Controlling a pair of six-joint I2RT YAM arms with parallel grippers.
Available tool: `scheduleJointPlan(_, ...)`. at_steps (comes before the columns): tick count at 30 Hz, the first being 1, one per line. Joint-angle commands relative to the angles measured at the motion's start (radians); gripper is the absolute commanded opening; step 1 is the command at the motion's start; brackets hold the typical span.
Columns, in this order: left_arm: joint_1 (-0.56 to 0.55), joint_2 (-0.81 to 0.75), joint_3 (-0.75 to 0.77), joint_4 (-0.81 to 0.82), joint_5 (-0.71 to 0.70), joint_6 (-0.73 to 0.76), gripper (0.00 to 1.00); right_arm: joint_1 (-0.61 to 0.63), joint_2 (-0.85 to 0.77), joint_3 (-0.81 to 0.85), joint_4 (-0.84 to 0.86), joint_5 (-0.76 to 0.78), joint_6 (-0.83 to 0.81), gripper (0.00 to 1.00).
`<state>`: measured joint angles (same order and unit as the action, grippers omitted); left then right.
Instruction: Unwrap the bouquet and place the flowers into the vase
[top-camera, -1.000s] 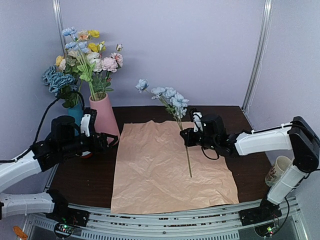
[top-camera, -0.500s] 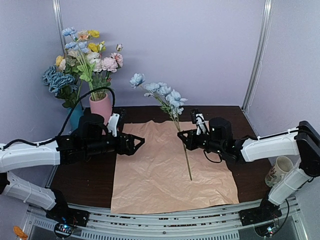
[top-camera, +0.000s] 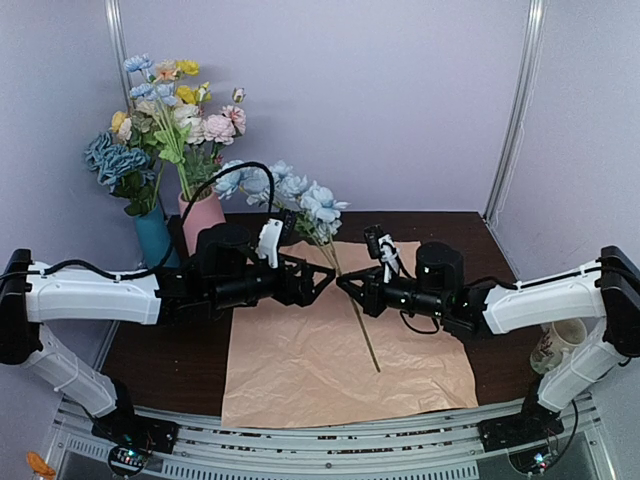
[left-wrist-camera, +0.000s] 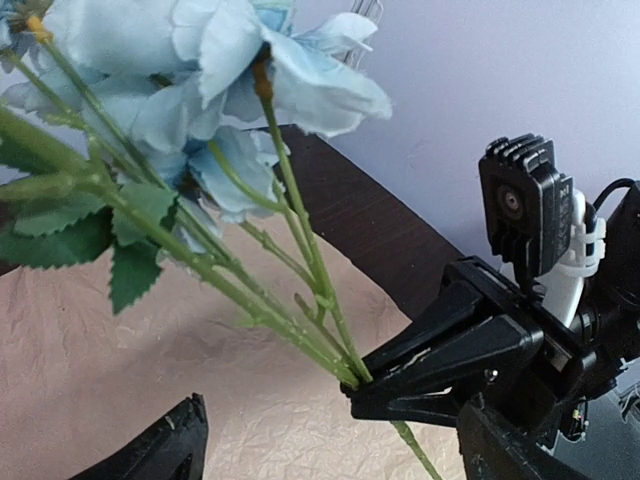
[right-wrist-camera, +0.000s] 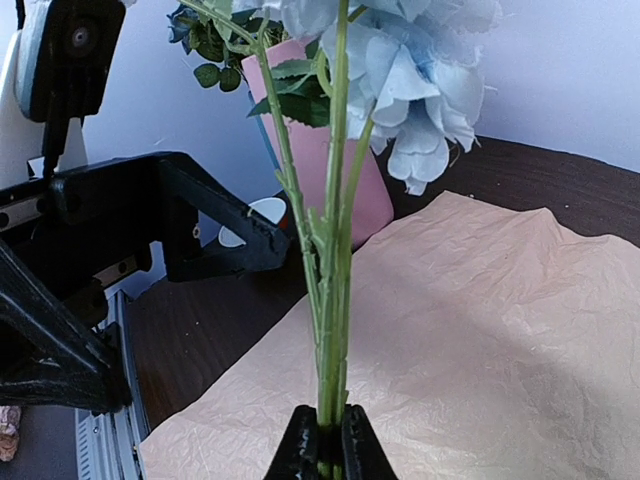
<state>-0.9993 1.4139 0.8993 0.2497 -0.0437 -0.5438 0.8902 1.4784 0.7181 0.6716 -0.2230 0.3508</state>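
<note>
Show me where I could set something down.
Free: near half of the paper, below the stem tip; dark table at far right. Crowded: far-left corner with the vase and teal vase; mid-table, where left claw and right claw meet at the flowers.

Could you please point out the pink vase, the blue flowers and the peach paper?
pink vase (top-camera: 203, 214): top external view, upper wall below the rim.
blue flowers (right-wrist-camera: 332, 330): right wrist view, green stems, lower half.
peach paper (top-camera: 300, 370): top external view, bare near-left area.
</note>
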Motion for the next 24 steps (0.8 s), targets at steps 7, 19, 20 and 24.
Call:
scheduleJointPlan(7,-0.010,0.075,0.057,0.174,-0.023,-0.004,0.79,0.018,-0.044,-0.018,0.055,-0.038,-0.041,0.00)
scheduleJointPlan(19,-0.010,0.132,0.078,0.238,-0.047,-0.049,0.47,0.028,-0.036,-0.015,0.052,-0.042,-0.057,0.00)
scheduleJointPlan(20,-0.010,0.132,0.073,0.249,-0.045,-0.051,0.45,0.029,-0.035,-0.016,0.051,-0.042,-0.059,0.00)
scheduleJointPlan(24,-0.010,0.135,0.066,0.270,-0.044,-0.059,0.30,0.032,-0.038,-0.017,0.049,-0.039,-0.068,0.00)
